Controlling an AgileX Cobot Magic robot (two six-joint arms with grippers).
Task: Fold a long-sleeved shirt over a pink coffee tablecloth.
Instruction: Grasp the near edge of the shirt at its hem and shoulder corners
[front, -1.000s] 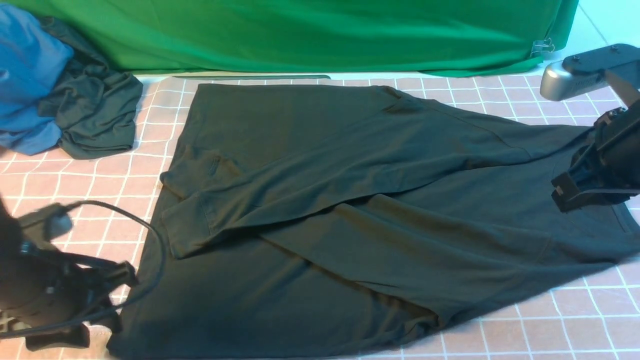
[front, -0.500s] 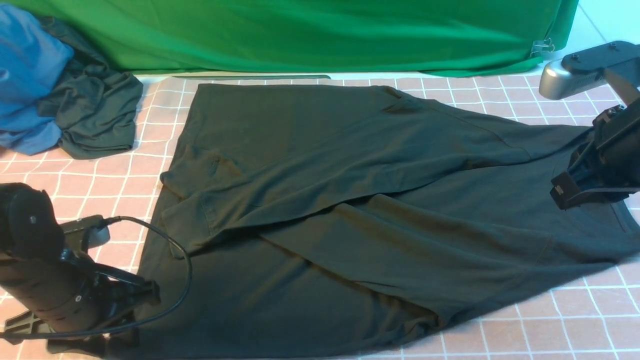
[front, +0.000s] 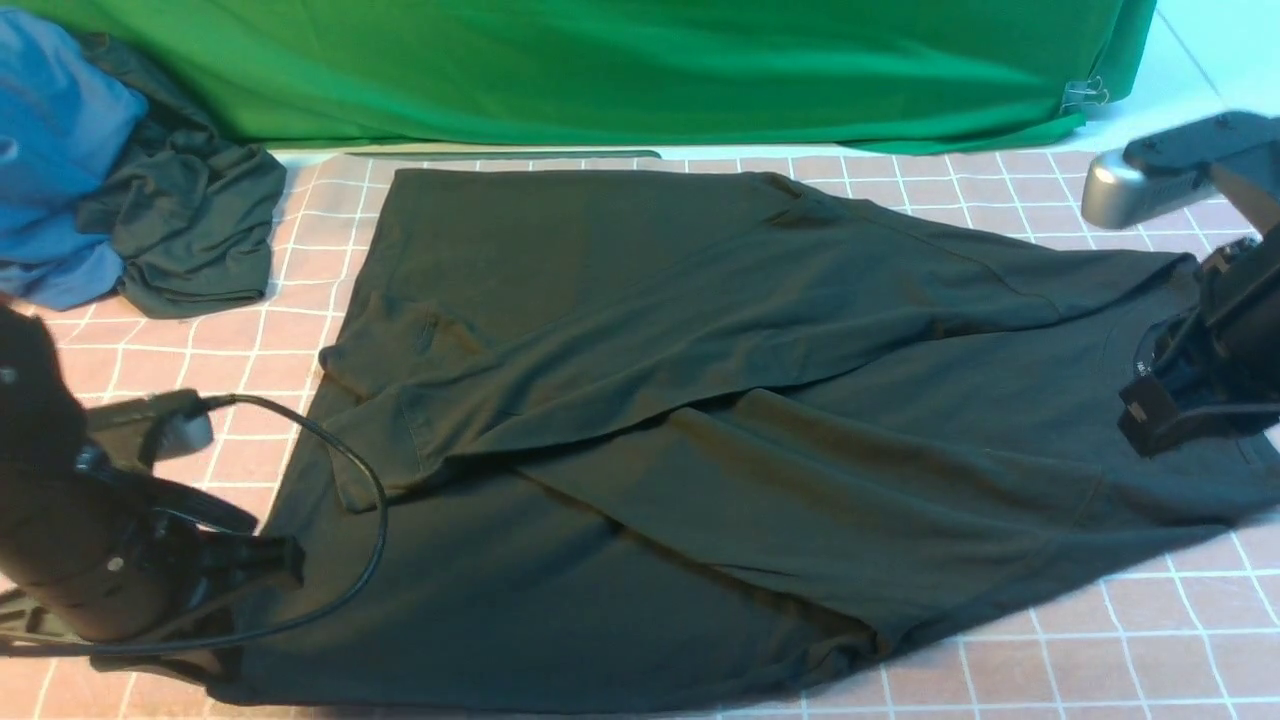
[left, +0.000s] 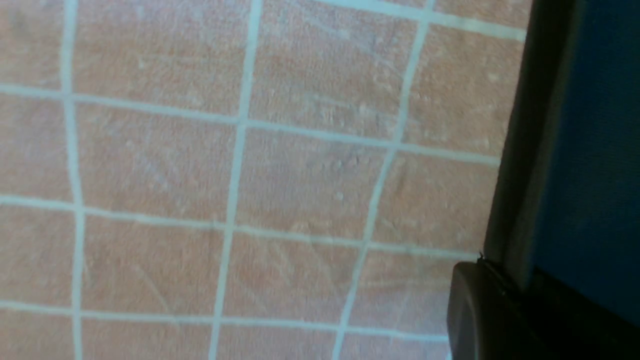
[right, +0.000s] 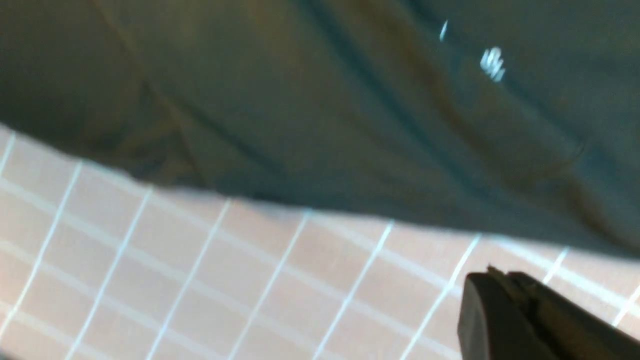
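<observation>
The black long-sleeved shirt (front: 700, 400) lies flat across the pink coffee tablecloth (front: 1150, 650), both sleeves crossed over its body. My left gripper (front: 285, 560) is at the shirt's near left hem corner. In the left wrist view, the dark hem (left: 590, 125) runs into the left gripper (left: 487, 265), which is shut on it over the gridded cloth (left: 250, 175). My right gripper (front: 1140, 415) hovers by the collar at the right. The right wrist view shows the right gripper (right: 492, 274) shut and empty, with the shirt (right: 325, 100), its white logo (right: 492, 65) and tablecloth (right: 250, 280) beyond.
A blue garment (front: 50, 150) and a smaller dark grey-green garment (front: 190, 230) are heaped at the back left. A plain green cloth (front: 650, 70) hangs along the back. The left arm's black cable (front: 350, 480) loops over the shirt's left edge.
My left arm has come in to the shirt's near left hem corner and its jaws have closed on the hem. The right gripper has shifted slightly toward the near side.
</observation>
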